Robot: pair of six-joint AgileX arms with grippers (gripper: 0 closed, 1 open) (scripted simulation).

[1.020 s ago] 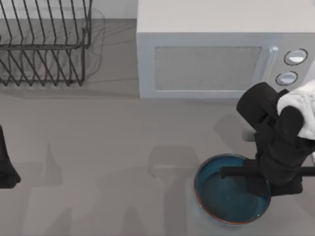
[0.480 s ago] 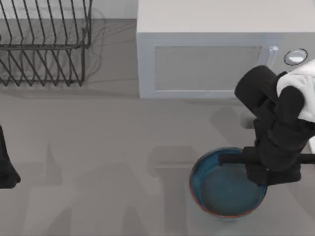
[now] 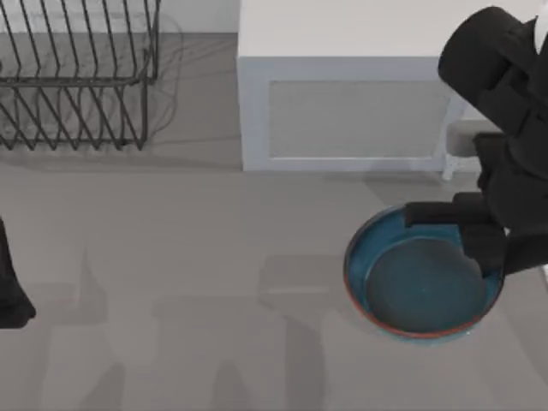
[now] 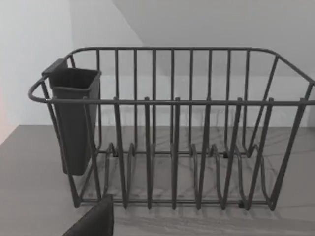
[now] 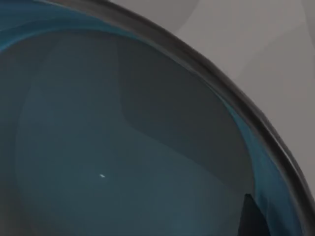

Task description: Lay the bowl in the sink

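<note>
— Top view: where is the bowl (image 3: 419, 282)?

— Under our right claw (image 3: 479, 248), at its right rim; the claw has closed on that rim, one finger inside.

— And beyond the claw?

— Our microwave (image 3: 351, 103) stands behind it, on the worktop (image 3: 171, 257); the wire dish rack (image 3: 77, 77) is well apart to its left. Our left arm (image 3: 10, 282) is parked at the left edge; its claw, we cannot tell.

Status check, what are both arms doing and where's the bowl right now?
Right gripper clamped on the bowl rim, bowl in front of the microwave. Left arm parked at table's left edge, facing dish rack.
</note>
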